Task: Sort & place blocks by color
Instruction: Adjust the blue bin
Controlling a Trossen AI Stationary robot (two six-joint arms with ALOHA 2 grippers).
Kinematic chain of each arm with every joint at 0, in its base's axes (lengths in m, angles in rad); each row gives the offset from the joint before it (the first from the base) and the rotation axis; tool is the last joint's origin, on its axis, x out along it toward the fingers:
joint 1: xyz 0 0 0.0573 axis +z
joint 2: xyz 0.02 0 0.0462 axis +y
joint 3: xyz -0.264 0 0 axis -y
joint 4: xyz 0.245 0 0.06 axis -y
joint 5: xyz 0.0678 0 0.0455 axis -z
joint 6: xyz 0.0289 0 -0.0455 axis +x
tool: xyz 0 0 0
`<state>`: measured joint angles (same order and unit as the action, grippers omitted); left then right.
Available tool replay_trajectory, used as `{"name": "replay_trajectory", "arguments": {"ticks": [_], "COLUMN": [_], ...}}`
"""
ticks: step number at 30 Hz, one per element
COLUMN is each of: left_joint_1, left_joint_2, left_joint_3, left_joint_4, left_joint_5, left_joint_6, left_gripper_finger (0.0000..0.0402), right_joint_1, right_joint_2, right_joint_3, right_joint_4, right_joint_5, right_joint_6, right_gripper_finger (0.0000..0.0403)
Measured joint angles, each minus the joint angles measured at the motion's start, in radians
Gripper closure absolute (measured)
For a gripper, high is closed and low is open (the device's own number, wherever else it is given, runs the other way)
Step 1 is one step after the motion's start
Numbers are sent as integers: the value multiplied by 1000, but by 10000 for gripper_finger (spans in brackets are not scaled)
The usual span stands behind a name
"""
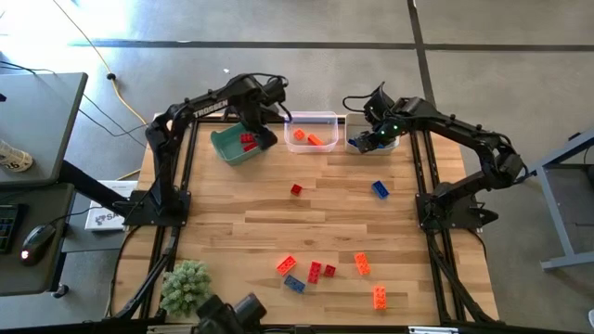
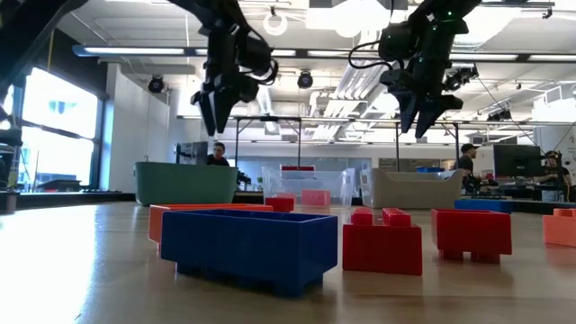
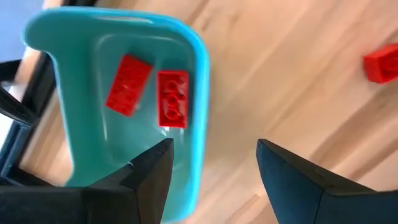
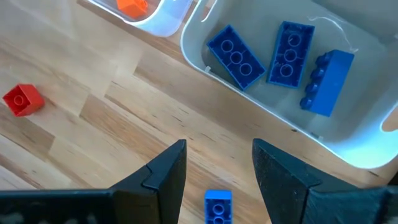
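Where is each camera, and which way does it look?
High view: above the table, looking straight down; both arms show.
Low view: at table-top height, looking level across; both grippers hang from above.
Left wrist view: on the left arm, over the green bin; its open fingers show.
Right wrist view: on the right arm, over the grey bin; its open fingers show.
Shared: both wrist views see the small red block.
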<state>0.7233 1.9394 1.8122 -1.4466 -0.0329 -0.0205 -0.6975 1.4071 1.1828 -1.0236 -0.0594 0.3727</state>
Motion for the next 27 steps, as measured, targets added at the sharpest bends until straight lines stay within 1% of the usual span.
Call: {"name": "replay_trajectory", "arguments": {"ticks": [6, 10, 13, 16, 19, 22, 27], "left_joint_1": [-96, -151, -184, -219, -242, -261, -272], "left_joint_2": [-14, -16, -20, -56, -89, -119, -160], "left_joint_3": [0, -8, -80, -177, -265, -340, -462], "left_joint_4": [-16, -10, 20, 61, 101, 171, 200], "left_joint_5": [5, 26, 62, 44, 49, 38, -14], "left_joint_6": [-55, -68, -103, -150, -192, -241, -304], "left_gripper_finger": [188, 188, 188, 188, 188, 188, 188], "right_joint_1": [0, -1, -1, -2, -3, -3, -3], "right_joint_2": [0, 0, 0, 0, 0, 0, 0], "right_joint_3": [0, 0, 0, 0, 0, 0, 0], "right_joint_4": [0, 0, 0, 0, 4, 18, 32], "right_joint_5": [0, 0, 0, 0, 0, 0, 0], "right_joint_6": [-40, -67, -90, -111, -120, -120, -119], "right_gripper_finger": [234, 234, 234, 234, 234, 234, 234]}}
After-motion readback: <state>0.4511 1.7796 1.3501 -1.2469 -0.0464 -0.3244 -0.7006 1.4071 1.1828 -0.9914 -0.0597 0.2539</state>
